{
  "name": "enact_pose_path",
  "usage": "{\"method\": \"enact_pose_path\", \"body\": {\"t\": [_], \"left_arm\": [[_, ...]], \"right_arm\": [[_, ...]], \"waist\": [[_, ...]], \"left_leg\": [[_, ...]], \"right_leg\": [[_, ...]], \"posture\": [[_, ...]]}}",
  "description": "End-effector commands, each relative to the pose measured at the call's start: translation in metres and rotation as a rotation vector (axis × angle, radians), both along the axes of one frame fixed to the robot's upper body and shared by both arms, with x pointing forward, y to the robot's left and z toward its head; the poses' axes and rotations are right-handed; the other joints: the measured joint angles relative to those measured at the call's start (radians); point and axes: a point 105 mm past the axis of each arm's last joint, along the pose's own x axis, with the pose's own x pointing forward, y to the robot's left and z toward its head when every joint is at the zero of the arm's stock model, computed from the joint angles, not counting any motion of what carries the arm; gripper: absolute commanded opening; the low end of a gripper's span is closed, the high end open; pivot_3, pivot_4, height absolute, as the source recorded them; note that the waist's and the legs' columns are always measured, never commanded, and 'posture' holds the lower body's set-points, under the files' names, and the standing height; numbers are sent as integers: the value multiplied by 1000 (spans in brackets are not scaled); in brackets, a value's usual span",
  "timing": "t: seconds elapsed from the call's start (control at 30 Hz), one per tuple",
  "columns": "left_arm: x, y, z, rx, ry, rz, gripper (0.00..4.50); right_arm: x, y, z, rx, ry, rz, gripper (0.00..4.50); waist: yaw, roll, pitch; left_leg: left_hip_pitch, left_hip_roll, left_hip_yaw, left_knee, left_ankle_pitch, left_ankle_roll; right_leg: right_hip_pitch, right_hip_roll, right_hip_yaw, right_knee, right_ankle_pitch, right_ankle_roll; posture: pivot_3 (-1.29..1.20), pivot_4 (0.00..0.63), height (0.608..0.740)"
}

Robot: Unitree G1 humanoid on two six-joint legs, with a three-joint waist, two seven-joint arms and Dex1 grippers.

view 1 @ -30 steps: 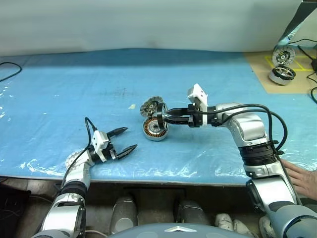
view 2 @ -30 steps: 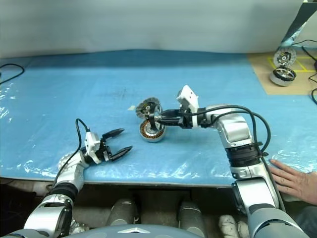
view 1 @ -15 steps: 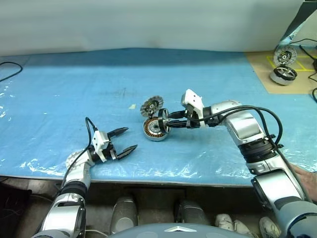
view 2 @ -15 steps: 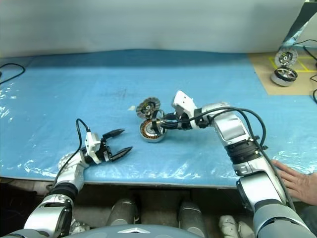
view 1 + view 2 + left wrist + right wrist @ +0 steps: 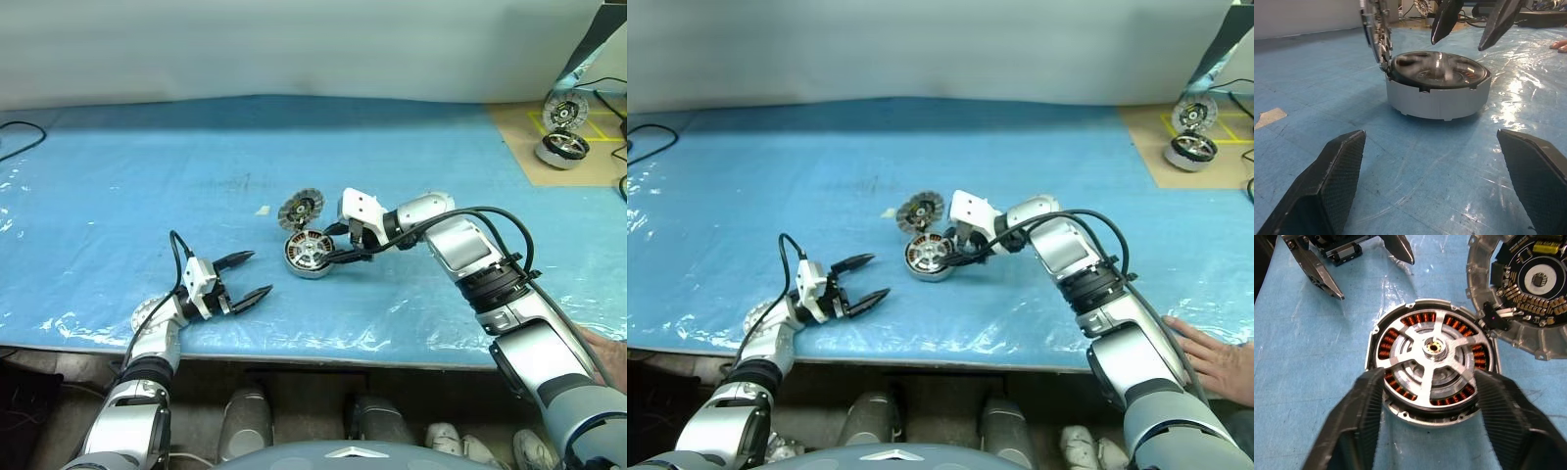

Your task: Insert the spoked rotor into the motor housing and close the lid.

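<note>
Nearest the table's front edge, on the left, the left gripper [image 5: 250, 275] rests low over the blue plastic sheet [image 5: 147, 186], its two black fingers spread wide with nothing between them, pointing toward the middle of the table. A person's hand [image 5: 1215, 360] lies on the near right edge of the sheet.

Further in, about mid-table, sits the motor housing [image 5: 1432, 362], a round silver cup with copper-orange windings. The spoked rotor [image 5: 1434, 348] lies inside it, silvery spokes and hub up; from here it looks fully seated, though I can't be sure. The right gripper [image 5: 335, 247] reaches in from the right, angled down just over the housing's right rim, fingers parted on either side of the rotor, holding nothing.

Just beyond the housing, the lid [image 5: 301, 208] stands open, hinged at the far rim.

At the far right corner, another motor [image 5: 560, 147] sits on a tan board [image 5: 519, 142].
</note>
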Motion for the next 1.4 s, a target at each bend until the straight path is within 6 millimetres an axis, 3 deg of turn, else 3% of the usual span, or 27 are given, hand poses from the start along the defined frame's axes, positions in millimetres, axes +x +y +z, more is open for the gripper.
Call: {"method": "enact_pose_path", "body": {"t": [0.03,0.23,0.27,0.37,0.53,0.6,0.9,1.27,1.4], "left_arm": [[-10,-3,-22,0,107,-5,4500],[-9,-3,-22,0,107,-5,4500],[-8,-3,-22,-1,107,-5,4500],[-8,-3,-21,-1,107,-4,4500],[-6,-2,-21,1,107,0,4500],[-6,-2,-21,1,108,2,4500],[-5,0,-20,2,108,3,4500],[-5,0,-20,2,105,5,4500],[-5,0,-20,3,102,2,4500]], "right_arm": [[2,6,24,53,-42,35,3264],[1,15,57,260,-25,31,3264],[1,16,59,286,-15,22,3089],[0,19,56,351,39,4,2405],[-4,21,35,360,102,-34,484],[-4,23,34,376,117,-52,81],[3,27,17,389,163,-122,81],[5,-6,-59,207,317,-280,81],[8,-7,-50,306,390,-313,81]], "waist": [[0,0,0],[0,0,0],[0,0,0],[2,0,0],[10,0,0],[13,0,0],[13,0,0],[13,1,-1],[13,0,-2]], "left_leg": [[0,0,0,0,0,0],[0,0,0,1,0,0],[0,0,0,1,0,0],[1,0,0,1,0,0],[1,0,0,1,0,0],[1,0,0,1,0,0],[2,0,0,1,0,0],[6,0,0,1,0,0],[11,0,0,-1,0,0]], "right_leg": [[0,0,0,0,0,0],[0,0,0,1,0,-1],[0,0,0,1,0,-1],[1,0,0,1,-1,-1],[1,0,0,1,-1,-2],[0,0,0,2,-1,-2],[0,0,0,2,-2,-4],[4,0,1,2,-2,-4],[9,-1,2,0,-3,-4]], "posture": [[0,150,740],[0,150,740],[0,150,740],[0,150,740],[0,150,740],[0,150,740],[0,150,740],[0,150,740],[0,150,740]]}}
